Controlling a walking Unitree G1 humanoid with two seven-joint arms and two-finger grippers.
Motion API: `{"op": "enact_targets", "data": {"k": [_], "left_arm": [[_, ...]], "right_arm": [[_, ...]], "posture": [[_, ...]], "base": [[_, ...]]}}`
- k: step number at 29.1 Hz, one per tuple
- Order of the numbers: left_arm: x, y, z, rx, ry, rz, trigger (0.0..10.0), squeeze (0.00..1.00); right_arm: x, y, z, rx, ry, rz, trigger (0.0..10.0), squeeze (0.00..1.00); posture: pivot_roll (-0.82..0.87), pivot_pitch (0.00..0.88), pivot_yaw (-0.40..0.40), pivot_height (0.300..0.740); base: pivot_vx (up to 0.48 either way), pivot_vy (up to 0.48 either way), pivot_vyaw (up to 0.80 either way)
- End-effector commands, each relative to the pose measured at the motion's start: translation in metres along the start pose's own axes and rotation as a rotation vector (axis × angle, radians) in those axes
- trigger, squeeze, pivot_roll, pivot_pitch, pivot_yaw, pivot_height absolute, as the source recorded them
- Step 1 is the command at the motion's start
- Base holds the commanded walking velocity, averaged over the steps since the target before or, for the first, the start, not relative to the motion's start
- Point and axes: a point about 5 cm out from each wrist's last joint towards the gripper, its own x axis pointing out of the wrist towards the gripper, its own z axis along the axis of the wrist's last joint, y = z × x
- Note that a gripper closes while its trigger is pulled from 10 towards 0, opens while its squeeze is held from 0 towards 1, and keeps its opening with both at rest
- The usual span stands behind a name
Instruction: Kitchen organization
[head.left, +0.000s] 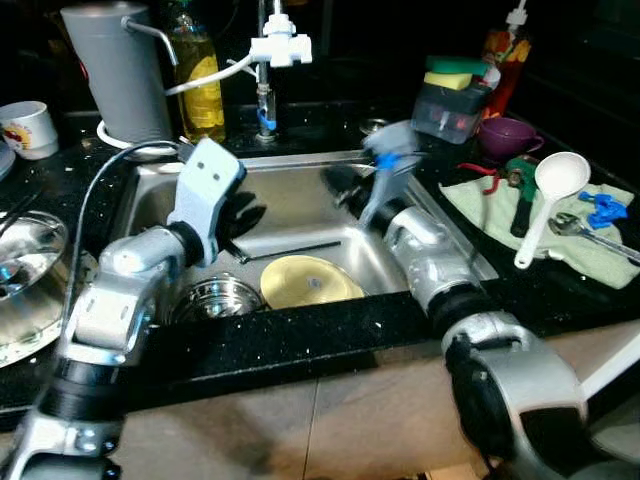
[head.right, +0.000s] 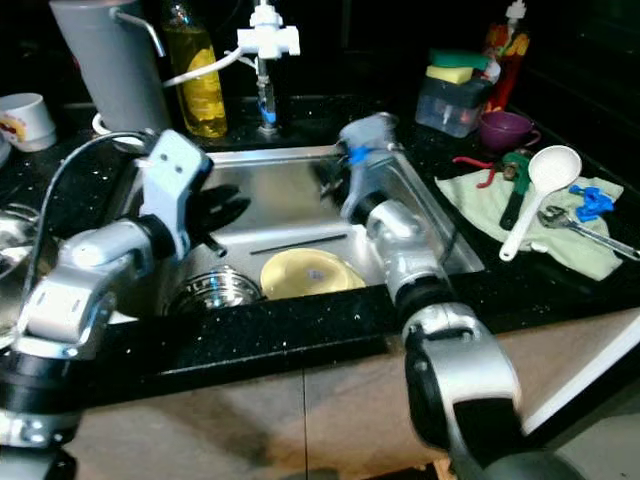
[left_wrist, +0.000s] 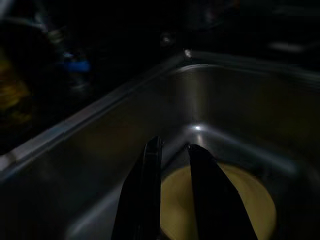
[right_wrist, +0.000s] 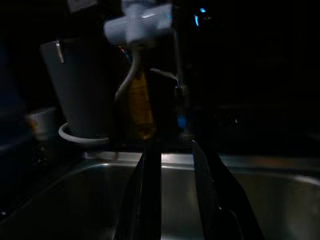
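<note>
Reaching into the sink (head.left: 300, 195), both arms appear set to clear dishes out of it; that is my reading of the step.

Head views. Left tool (head.left: 240, 215): over the basin, fingers slightly parted, holding nothing. Below and just ahead of it lies a yellow plate (head.left: 308, 281) flat on the sink floor; beside the plate, nearer the left arm, a steel bowl (head.left: 215, 298), contents not discernible. A dark, thin utensil (head.left: 290, 250) lies between the left tool and the plate. Right tool (head.right: 330, 180): blurred, at the far side of the basin; grip state hard to judge here. Beyond it on the counter (head.left: 300, 335): a tap (head.left: 275, 50), a yellow bottle (head.left: 200, 80), a grey jug (head.left: 120, 70). Off to the right arm's outer side: a sponge holder (head.left: 450, 105) with sponge in it, a purple cup (head.left: 508, 135), a white ladle (head.left: 548, 200) and tools on a green cloth (head.left: 490, 215).

Left wrist view. Fingers (left_wrist: 147, 200) a little apart, empty, pointing at the plate's rim. Advice: come down low and catch the raised rim, since a flat plate gives little else to hold.

Right wrist view. Fingers (right_wrist: 150, 200) a little apart, empty, aimed toward the tap and jug rather than the dishes; it would need to tilt down.
</note>
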Motion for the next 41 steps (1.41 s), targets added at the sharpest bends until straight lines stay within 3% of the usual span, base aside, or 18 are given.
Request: {"op": "enact_targets", "data": {"k": [1,4,6,10,22,34,41], "left_arm": [[-0.004,0.0,-0.002,-0.023,-0.002,0.031,10.0,0.0],[-0.006,-0.007,-0.004,0.031,-0.005,0.044,10.0,0.0],[-0.008,-0.012,-0.004,0.002,-0.021,0.058,10.0,0.0],[-0.01,-0.019,-0.009,-0.015,-0.013,0.043,10.0,0.0],[-0.013,-0.033,-0.011,-0.026,-0.011,0.027,10.0,0.0],[-0.018,-0.035,-0.011,-0.031,-0.01,0.026,10.0,0.0],[-0.018,-0.037,-0.011,-0.033,-0.008,0.018,10.0,0.0]], "right_arm": [[-0.007,0.0,0.0,0.063,-0.041,-0.029,10.0,0.0],[-0.026,0.009,0.001,0.1,-0.111,-0.044,10.0,0.0],[-0.045,0.021,0.0,0.126,-0.137,-0.048,10.0,0.0],[-0.058,0.03,-0.003,0.144,-0.132,-0.04,10.0,0.0],[-0.074,0.041,-0.008,0.159,-0.037,-0.034,10.0,0.0],[-0.08,0.045,-0.008,0.167,0.006,-0.038,10.0,0.0],[-0.082,0.045,-0.008,0.171,0.02,-0.043,10.0,0.0]], "posture": [[0.01,0.127,-0.033,0.74],[0.0,0.124,-0.019,0.74],[-0.01,0.119,-0.006,0.74],[-0.02,0.111,0.0,0.74],[-0.02,0.111,-0.013,0.74],[-0.02,0.119,-0.021,0.74],[-0.02,0.121,-0.022,0.74]], "base": [[0.0,0.0,0.0],[0.0,0.0,0.0],[0.0,0.0,0.0],[0.0,0.0,0.0],[0.0,0.0,0.0],[0.0,0.0,0.0],[-0.269,0.0,0.0]]}}
